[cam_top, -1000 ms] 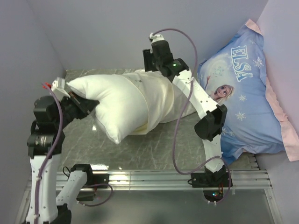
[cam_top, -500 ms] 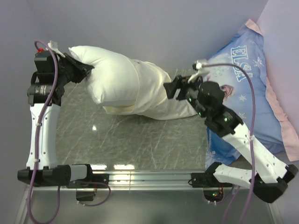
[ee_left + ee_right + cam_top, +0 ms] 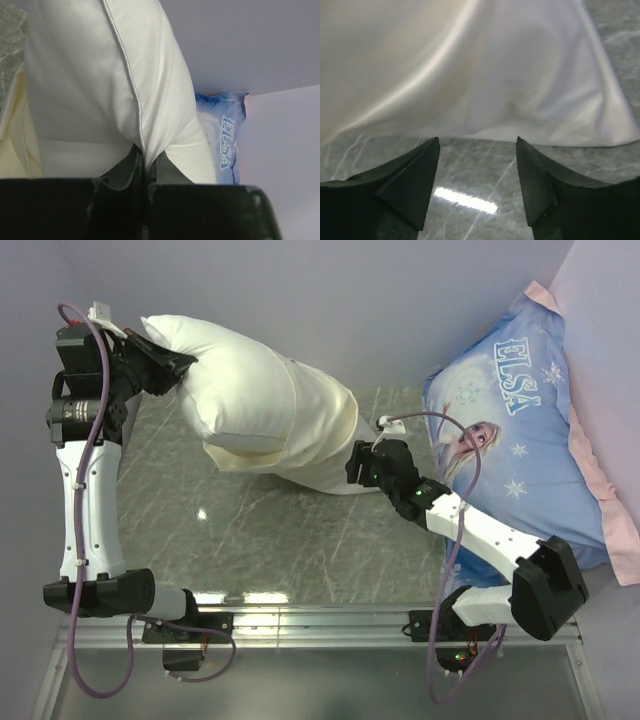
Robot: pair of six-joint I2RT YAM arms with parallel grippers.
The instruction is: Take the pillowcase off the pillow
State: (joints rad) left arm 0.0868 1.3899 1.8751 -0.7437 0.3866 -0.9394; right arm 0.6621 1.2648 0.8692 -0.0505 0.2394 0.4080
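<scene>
Seen from above, the white pillow lies slantwise in the upper left of the frame. Its bare end points to the upper left corner. Its other end sits inside the cream pillowcase, which bunches around it near the centre of the frame and spreads onto the grey marbled table.

The left gripper, at the upper left, is clamped on the bare corner of the pillow. In the left wrist view, the two dark fingers at the bottom centre are pressed together on the pillow's piped seam, and white fabric bulges out above them. A strip of the pillowcase shows at the left edge of that view. The blue Elsa pillow stands at the right, against the purple wall.

From above, the right gripper sits right of centre, just beside the lower right edge of the pillowcase. In the right wrist view its fingers are spread wide with nothing between them. The right gripper is well above the table. The hem of the pillowcase lies just beyond the fingertips and fills the upper half of that view.

From above, the Elsa pillow leans at the right side of the frame, well apart from the white pillow.
</scene>
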